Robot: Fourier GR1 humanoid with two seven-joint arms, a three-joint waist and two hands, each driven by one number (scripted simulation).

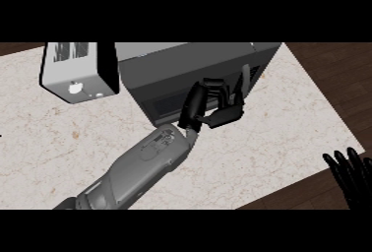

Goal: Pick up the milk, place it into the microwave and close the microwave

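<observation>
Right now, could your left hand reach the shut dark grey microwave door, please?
Probably yes: the left hand is at the dark grey microwave's front, and the shut door is right there.

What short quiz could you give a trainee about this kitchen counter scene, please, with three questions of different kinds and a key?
1. True or false: the microwave door stands open.
2. Which hand is at the microwave's front? A) left hand B) right hand
3. Fill in: the right hand shows at the view's lower right, beside the counter's ____, with fingers up.

Key
1. False; the door is shut across the front of the microwave.
2. A; its fingers are curled at the front. The milk cannot be made out.
3. Edge; the hand is open and resting.
</observation>
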